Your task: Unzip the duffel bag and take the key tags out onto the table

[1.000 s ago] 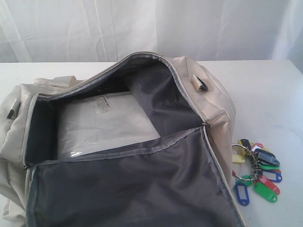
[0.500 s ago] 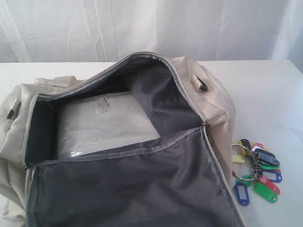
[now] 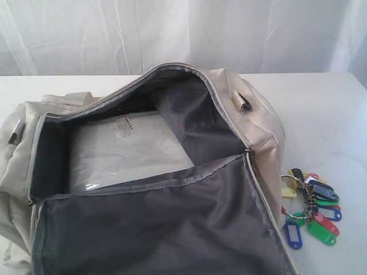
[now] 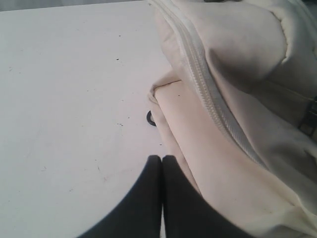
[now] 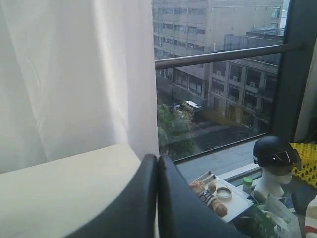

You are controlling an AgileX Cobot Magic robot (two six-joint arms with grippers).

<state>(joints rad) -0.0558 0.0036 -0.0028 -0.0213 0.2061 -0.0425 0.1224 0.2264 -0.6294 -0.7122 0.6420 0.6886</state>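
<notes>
My left claw (image 4: 162,159) has its two dark fingers pressed flat together with nothing between them. It hangs just over the white surface (image 4: 64,99), close beside the cream flank of the bag (image 4: 237,44); whether it brushes the fabric I cannot tell. A pale closed zipper (image 4: 208,94) runs along that flank, and a small dark ring (image 4: 150,118) lies on the surface right at the bag's edge. My right claw (image 5: 158,158) is likewise closed, finger against finger and holding nothing, and it points away from the bag over a corner of the surface toward a white curtain (image 5: 64,74) and a window (image 5: 218,89) with buildings beyond. A dummy head (image 5: 275,158) in a dark helmet and a tray (image 5: 233,196) of small things stand below the window. In the exterior view neither arm shows. There the bag lies open, its top flap folded forward so that the dark grey lining (image 3: 172,229) faces up, and a flat packet (image 3: 126,152) in clear wrap lies inside. The tags (image 3: 312,209), blue, green, red, yellow and black on metal rings, lie in a bunch on the surface just beside the bag's right end, outside it.
</notes>
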